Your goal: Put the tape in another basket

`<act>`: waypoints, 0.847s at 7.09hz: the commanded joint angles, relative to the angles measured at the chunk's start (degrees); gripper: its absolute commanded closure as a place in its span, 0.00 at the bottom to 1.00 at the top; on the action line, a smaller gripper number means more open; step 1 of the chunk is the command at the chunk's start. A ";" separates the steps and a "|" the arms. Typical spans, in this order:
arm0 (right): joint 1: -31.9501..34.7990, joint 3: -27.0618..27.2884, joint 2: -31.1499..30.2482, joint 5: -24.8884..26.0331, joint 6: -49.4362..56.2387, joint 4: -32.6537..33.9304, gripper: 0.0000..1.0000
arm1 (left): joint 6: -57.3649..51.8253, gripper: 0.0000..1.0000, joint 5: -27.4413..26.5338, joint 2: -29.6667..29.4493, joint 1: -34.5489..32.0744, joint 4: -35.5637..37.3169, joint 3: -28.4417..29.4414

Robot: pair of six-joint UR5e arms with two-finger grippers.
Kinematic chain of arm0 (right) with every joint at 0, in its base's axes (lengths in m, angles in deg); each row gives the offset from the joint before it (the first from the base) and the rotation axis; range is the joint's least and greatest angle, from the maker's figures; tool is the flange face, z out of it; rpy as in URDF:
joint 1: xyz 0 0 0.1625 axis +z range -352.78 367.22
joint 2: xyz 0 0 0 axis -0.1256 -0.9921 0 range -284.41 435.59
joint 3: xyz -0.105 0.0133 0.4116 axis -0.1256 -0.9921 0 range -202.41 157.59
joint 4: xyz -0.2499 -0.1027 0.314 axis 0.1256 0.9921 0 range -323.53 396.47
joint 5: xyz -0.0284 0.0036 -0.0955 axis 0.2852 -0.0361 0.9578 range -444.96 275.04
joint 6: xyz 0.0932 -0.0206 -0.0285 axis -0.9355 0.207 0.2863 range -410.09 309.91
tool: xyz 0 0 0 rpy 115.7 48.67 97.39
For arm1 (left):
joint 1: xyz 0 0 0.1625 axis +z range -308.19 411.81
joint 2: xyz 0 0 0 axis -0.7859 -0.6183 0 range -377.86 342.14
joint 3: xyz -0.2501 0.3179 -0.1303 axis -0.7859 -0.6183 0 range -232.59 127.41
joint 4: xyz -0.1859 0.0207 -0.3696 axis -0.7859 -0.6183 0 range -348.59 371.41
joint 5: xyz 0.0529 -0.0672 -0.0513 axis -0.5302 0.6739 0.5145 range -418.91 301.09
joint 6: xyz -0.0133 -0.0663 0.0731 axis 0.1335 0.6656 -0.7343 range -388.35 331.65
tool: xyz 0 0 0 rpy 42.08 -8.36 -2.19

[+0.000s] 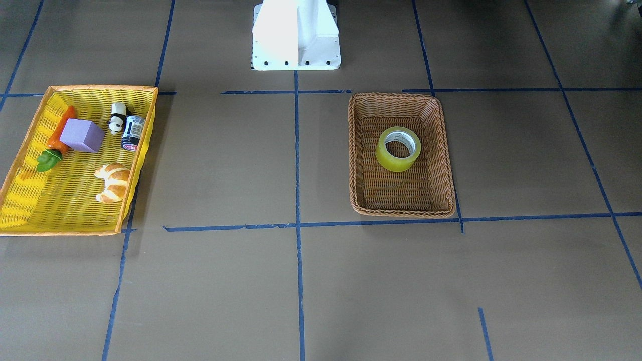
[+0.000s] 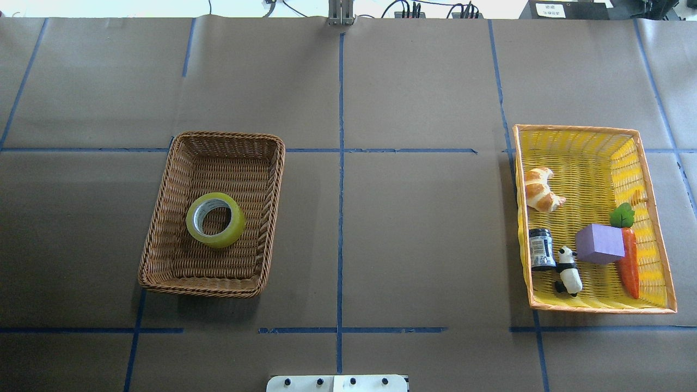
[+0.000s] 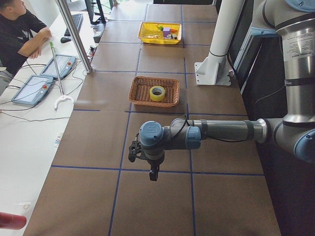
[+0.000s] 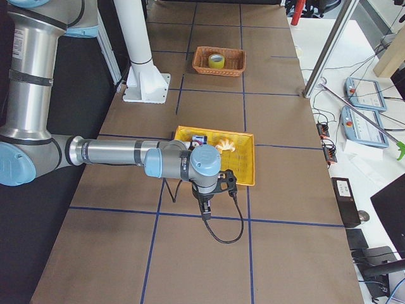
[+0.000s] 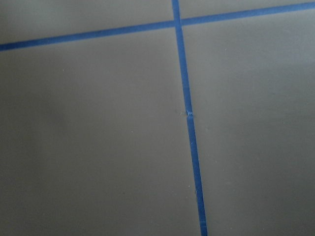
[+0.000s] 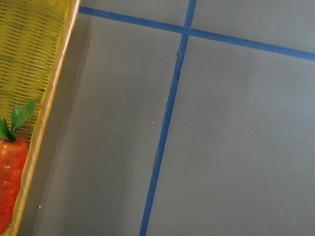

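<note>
Left pincer: low centre of the left-side view, over bare tabletop; I cannot tell whether it is released or clenched.
Tape: flat, hole up, mid-left overhead, inside the brown basket.
Right pincer: beside the yellow basket; grip unreadable too.
Nearer arm: the left, I judge, with the tape up-frame of it.

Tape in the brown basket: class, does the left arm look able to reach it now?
Probably yes. The tape lies alone in the open-topped basket, on the side of the left arm, nothing covering it.
</note>
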 commanded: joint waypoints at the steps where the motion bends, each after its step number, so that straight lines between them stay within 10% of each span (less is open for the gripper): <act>1: -0.01 -0.09 -0.01 0.02 0.01 -0.04 0.00 | -0.20 0.00 -0.12 0.57 0.04 -0.07 -0.34; 6: -0.01 -0.45 -0.01 -0.07 0.01 -0.12 0.00 | -0.20 0.00 -0.12 0.66 0.13 -0.16 0.01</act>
